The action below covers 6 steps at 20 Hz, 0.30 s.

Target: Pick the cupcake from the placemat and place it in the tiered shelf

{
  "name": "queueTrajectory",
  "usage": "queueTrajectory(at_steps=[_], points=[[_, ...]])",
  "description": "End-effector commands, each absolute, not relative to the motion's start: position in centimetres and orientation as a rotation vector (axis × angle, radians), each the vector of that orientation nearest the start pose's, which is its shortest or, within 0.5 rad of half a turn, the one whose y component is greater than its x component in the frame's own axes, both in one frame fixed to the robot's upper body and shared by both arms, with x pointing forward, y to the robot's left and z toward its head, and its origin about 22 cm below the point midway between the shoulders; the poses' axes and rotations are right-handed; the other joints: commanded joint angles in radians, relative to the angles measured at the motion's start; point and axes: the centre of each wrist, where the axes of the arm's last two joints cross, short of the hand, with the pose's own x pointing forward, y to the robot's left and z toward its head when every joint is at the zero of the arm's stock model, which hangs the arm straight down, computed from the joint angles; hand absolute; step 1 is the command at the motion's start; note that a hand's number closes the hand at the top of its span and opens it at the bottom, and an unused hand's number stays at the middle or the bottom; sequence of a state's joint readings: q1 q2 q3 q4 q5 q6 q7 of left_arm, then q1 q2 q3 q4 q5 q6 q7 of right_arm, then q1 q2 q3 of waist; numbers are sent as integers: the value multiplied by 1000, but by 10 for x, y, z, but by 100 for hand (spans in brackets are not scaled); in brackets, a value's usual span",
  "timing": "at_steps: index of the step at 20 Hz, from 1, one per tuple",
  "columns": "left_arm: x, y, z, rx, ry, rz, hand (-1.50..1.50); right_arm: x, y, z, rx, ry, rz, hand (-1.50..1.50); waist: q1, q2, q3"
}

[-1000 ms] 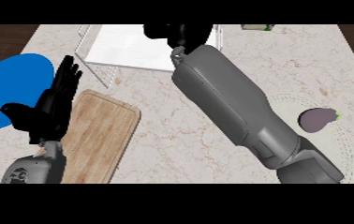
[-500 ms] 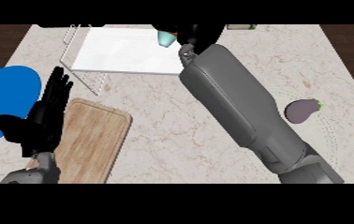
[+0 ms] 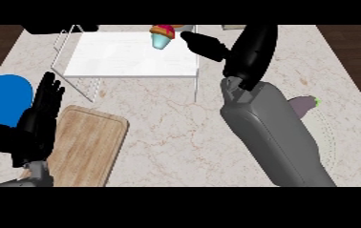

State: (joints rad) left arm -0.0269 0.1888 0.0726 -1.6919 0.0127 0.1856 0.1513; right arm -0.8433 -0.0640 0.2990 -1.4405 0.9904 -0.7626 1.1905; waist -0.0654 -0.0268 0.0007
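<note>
The cupcake (image 3: 162,35), with a light blue wrapper and a red and orange top, stands upright at the far edge of the white tiered shelf's (image 3: 134,56) top level. Just to its right is my right hand (image 3: 248,50), open, with straight fingers reaching toward the far counter edge. Its thumb (image 3: 204,45) points left at the cupcake, a small gap between them. A blue round thing lies at the left edge with nothing showing on it. Over the counter's near left my left hand (image 3: 38,122) rests open, fingers up.
A wooden cutting board (image 3: 88,146) lies near left, beside my left hand. A purple eggplant (image 3: 304,105) sits at the right, partly behind my right forearm (image 3: 271,136). The shelf's wire legs (image 3: 90,91) stand between the blue round thing and the counter's middle.
My right hand, which covered the cupcake a second ago, has opened and drawn off to the right. The cupcake now stands free on the shelf. The left hand stays put.
</note>
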Motion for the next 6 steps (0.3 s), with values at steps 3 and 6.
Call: queueTrajectory(at_steps=[3, 6], points=[[239, 287, 39, 289, -1575, 79, 0, 267, -107, 204, -771, -1556, -276, -150, 9, 7, -1], [252, 278, 53, 288, -1586, 63, 0, 236, -126, 205, -811, -1575, -294, -150, 28, 15, -1]])
